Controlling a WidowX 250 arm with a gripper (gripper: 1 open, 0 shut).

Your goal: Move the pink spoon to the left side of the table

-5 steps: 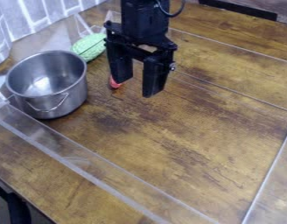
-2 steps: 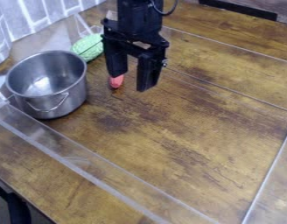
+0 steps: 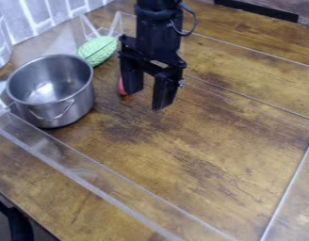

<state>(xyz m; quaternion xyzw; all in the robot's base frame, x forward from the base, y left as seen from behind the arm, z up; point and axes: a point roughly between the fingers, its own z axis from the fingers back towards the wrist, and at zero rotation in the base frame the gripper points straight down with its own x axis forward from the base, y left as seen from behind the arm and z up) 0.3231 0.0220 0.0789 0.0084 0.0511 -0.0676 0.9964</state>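
Note:
The pink spoon (image 3: 121, 90) shows only as a small red bit on the dark brown wooden table (image 3: 207, 151), just right of the pot. The rest of it is hidden behind the left finger (image 3: 128, 80). My black gripper (image 3: 146, 91) hangs upright over the spoon with its two fingers apart. The left finger stands right at the spoon's visible end. I cannot tell whether the finger touches the spoon.
A steel pot (image 3: 50, 87) stands at the left edge. A green ribbed oval thing (image 3: 97, 49) lies behind it. Clear plastic strips (image 3: 106, 179) cross the tabletop at the front and right. A white tiled wall is at the far left.
The gripper shifted slightly left and up, then came back right and lower. The fingers stay apart. The spoon's red end stays in about the same place.

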